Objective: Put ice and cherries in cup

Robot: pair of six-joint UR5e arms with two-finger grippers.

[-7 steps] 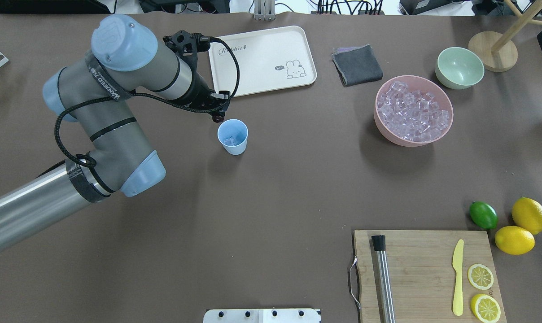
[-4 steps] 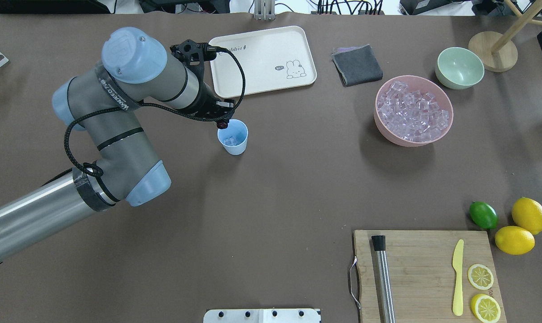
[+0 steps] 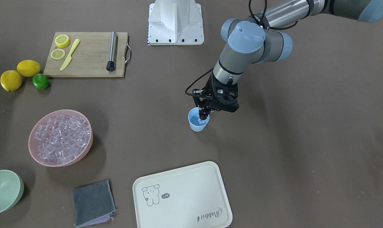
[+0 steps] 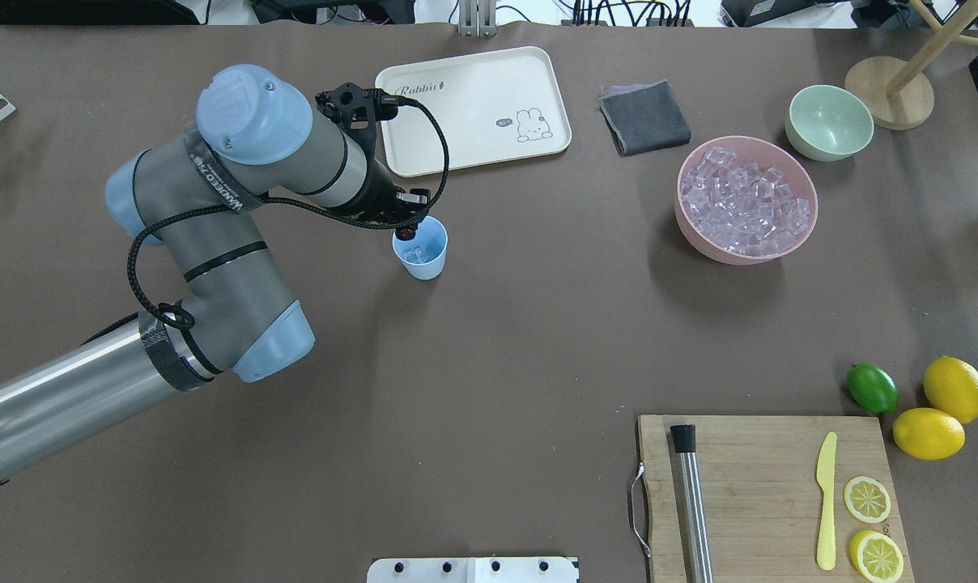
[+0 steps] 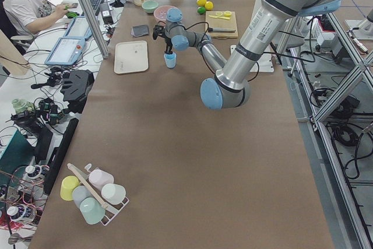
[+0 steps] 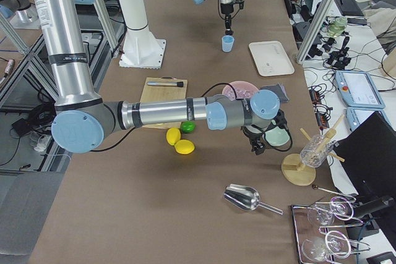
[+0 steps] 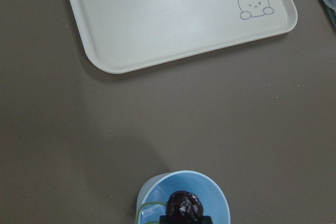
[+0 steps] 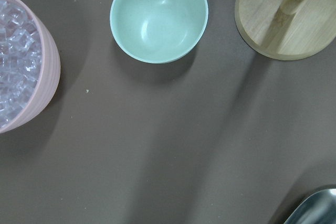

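1. The left claw (image 4: 407,230) hangs over the mouth of the cup (image 4: 427,271), at the edge nearest its own arm.
2. Its fingers are pinched in on the cherries (image 4: 407,235). In the left wrist view the dark, glossy fruit sits at the fingertips, right above the blue opening.
3. Whether the cherries touch the cup's rim cannot be told.
4. The cup stands upright on the worktop (image 4: 497,340), near the cream tray (image 4: 473,142) but apart from it. A few cubes of ice (image 4: 416,255) lie in its bottom.
5. Much more ice fills the pink bowl (image 4: 703,243), well apart on the robot's right.
6. The right claw (image 6: 255,147) shows best from the right-end camera, just beside the green bowl (image 8: 157,19). Whether it is spread or pressed together cannot be told.
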